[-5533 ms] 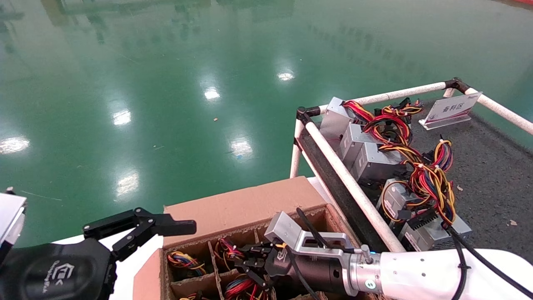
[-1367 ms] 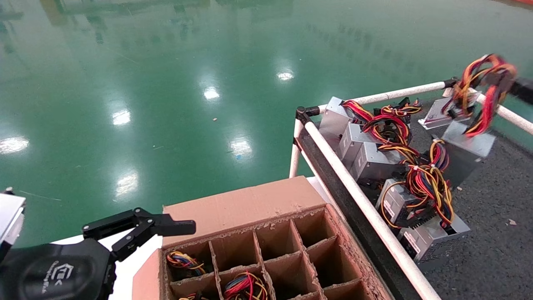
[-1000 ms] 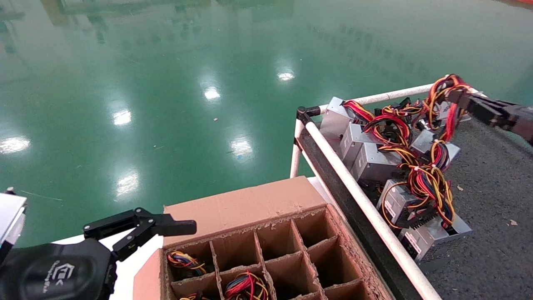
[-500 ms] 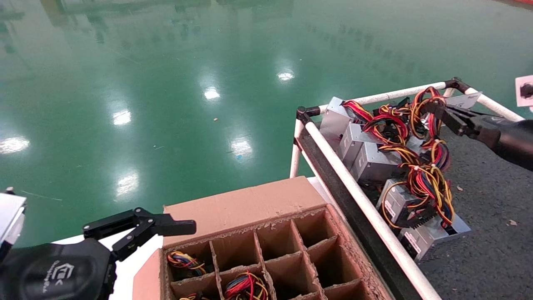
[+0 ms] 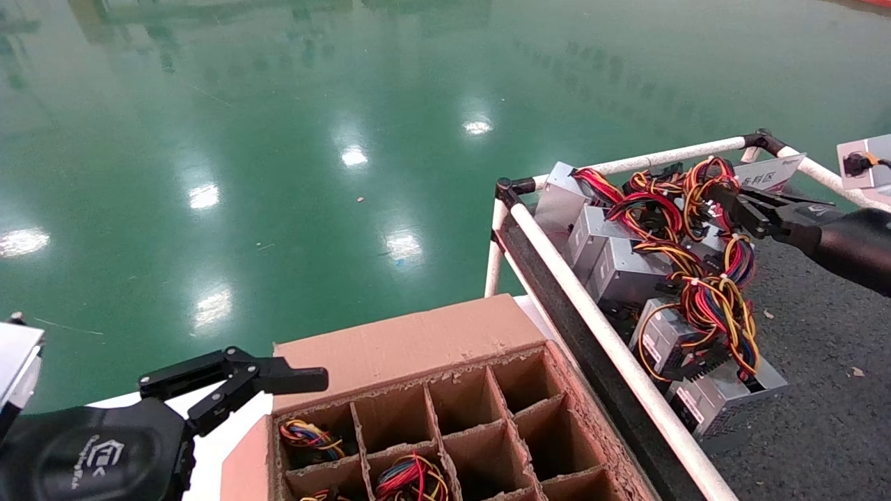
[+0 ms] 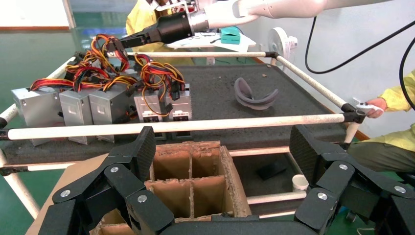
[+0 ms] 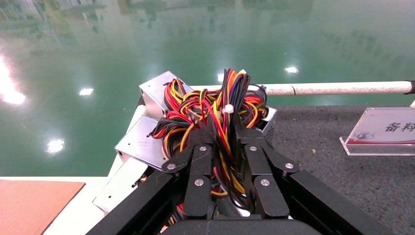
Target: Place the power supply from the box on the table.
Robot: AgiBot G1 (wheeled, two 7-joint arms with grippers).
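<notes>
Two black claws are in view, one working and one parked. Reaching in from the right over the dark grey speckled felt worktop, the right claw extends nearly level from its black forearm, its fingers pressed onto the tied bundle of red, yellow, orange and black wires of a silver-grey metal power supply. That case sits low just beneath the claw tips, among a row of similar silver-grey units lined up along the white pipe rail; whether it rests fully on the felt cannot be told. Just behind the right claw, toward the far rail, stands a clear sign holder with a white card. The left claw hangs well apart from it, beside the large brown cardboard box with ragged dividers, its fingers spread wide above the open cells. Some cells near this claw hold coloured wire bundles. A dark curved strap lies farther along the felt.
</notes>
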